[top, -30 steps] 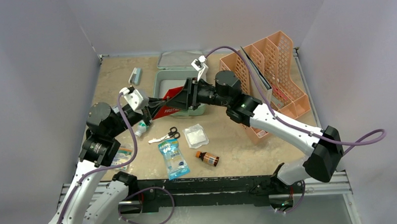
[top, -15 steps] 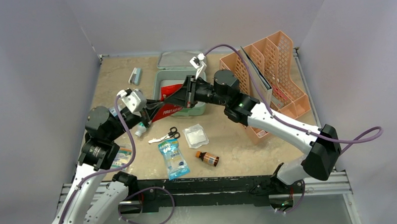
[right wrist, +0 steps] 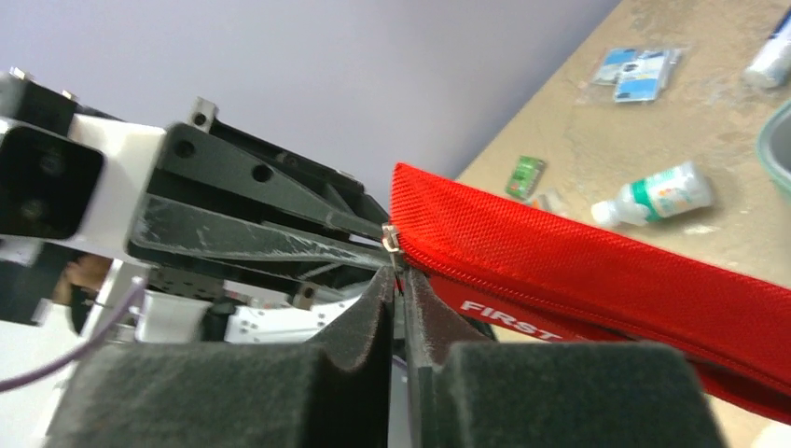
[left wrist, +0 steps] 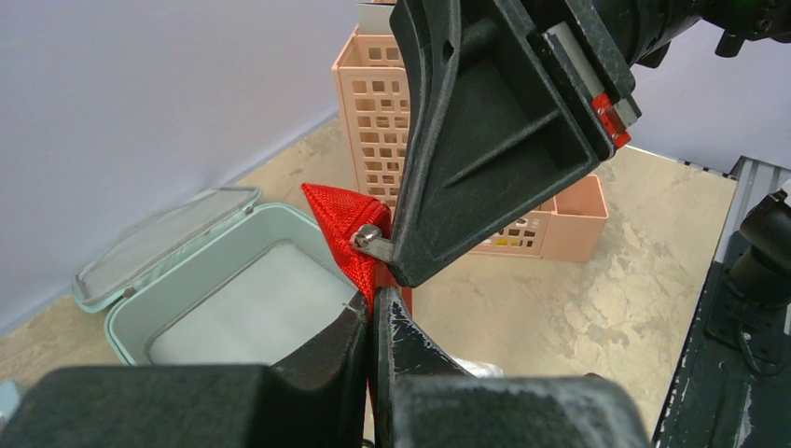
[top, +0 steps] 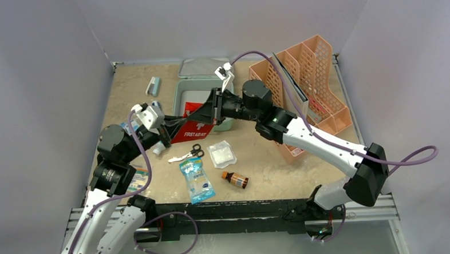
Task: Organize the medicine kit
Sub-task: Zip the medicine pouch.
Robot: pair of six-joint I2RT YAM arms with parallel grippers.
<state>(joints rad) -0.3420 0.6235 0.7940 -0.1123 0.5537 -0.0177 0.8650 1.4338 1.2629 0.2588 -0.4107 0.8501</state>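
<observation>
Pouch (top: pixel 195 127) looks floppy, my left fingers (left wrist: pixel 326 347) and right fingers (right wrist: pixel 364 319) both pinch its corner; medicine kit (top: pixel 178 97) looks rigid, I'd grab the rim.

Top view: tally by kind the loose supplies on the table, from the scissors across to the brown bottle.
Scissors: 1
Packets: 2, the white packet and the blue packet
Brown bottle: 1
Total: 4

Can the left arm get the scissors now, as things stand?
Probably not yet: the left gripper is shut on the red FIRST AID pouch, which the right gripper also pinches. The scissors lie uncovered, so nothing else blocks them.
</observation>
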